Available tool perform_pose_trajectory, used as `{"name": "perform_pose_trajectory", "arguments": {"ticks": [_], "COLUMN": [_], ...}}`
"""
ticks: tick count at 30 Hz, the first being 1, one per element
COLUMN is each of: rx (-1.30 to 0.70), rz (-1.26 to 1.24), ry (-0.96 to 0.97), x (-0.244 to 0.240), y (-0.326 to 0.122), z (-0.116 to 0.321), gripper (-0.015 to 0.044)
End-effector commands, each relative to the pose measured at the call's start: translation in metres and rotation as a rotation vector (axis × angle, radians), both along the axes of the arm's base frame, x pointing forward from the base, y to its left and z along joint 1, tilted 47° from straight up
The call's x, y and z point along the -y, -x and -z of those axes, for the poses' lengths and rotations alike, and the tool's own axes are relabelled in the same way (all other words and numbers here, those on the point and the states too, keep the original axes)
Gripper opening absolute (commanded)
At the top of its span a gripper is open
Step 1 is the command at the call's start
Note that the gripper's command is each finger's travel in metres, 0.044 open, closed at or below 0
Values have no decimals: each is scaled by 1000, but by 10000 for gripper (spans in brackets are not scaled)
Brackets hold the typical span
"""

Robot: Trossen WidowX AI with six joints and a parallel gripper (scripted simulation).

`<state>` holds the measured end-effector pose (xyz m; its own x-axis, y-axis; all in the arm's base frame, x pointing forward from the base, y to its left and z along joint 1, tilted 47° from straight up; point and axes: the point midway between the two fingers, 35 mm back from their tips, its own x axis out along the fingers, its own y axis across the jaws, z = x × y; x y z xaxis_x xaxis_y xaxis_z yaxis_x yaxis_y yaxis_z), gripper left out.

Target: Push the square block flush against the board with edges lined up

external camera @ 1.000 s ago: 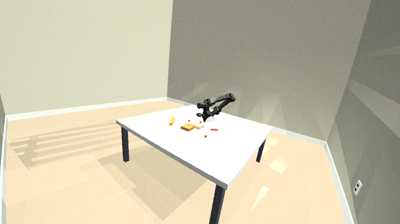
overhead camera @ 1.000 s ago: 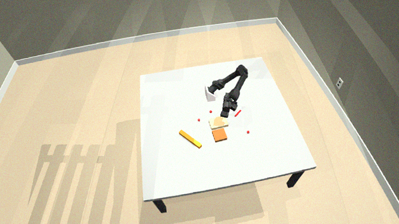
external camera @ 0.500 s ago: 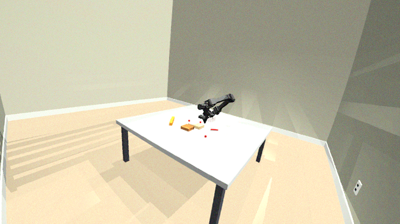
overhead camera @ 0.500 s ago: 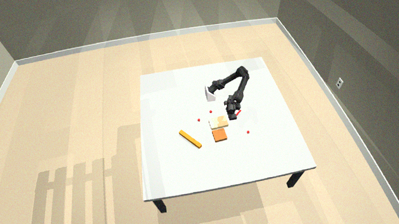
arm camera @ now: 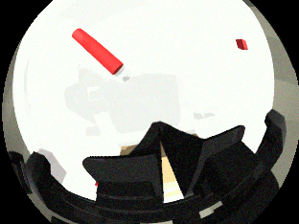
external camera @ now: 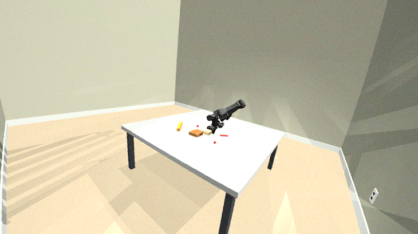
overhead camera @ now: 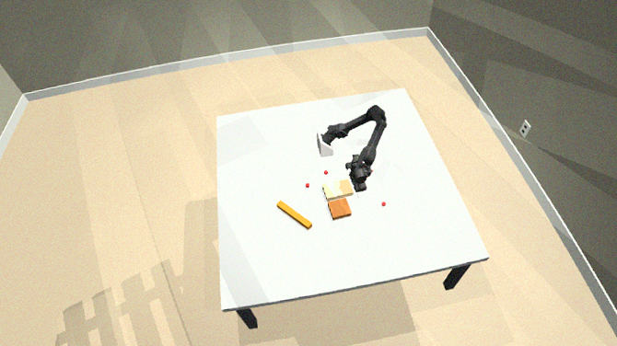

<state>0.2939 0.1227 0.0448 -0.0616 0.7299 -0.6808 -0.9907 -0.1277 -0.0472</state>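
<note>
The orange-brown square block (overhead camera: 340, 208) (external camera: 195, 132) lies flat on the table. The pale wooden board (overhead camera: 338, 189) (external camera: 206, 132) (arm camera: 169, 176) lies flat beside it, along the block's upper side in the top view. Their facing sides look very close and roughly parallel; I cannot tell if they touch. Their left edges look nearly even, and the board reaches farther right. My gripper (overhead camera: 359, 187) (external camera: 213, 131) (arm camera: 156, 125) is shut and empty, pointing down by the board's right end in the top view. Contact with the board cannot be told. My fingers hide most of the board in the wrist view.
A yellow-orange bar (overhead camera: 293, 215) (external camera: 179, 126) lies left of the block. A red rod (external camera: 223, 135) (arm camera: 97, 51) lies beyond my gripper. Small red cubes (overhead camera: 325, 171) (overhead camera: 307, 185) (overhead camera: 383, 203) lie around the parts. A pale upright piece (overhead camera: 326, 149) stands near the arm's base.
</note>
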Motion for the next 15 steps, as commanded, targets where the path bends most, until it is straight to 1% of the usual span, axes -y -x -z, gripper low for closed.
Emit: {"name": "perform_pose_trajectory", "arguments": {"ticks": [1,15], "rx": [0,1], "rz": [7,7], "ry": [-6,-4], "x": [-2,13], "y": [-1,-4], "z": [3,19], "gripper": [0,0]}}
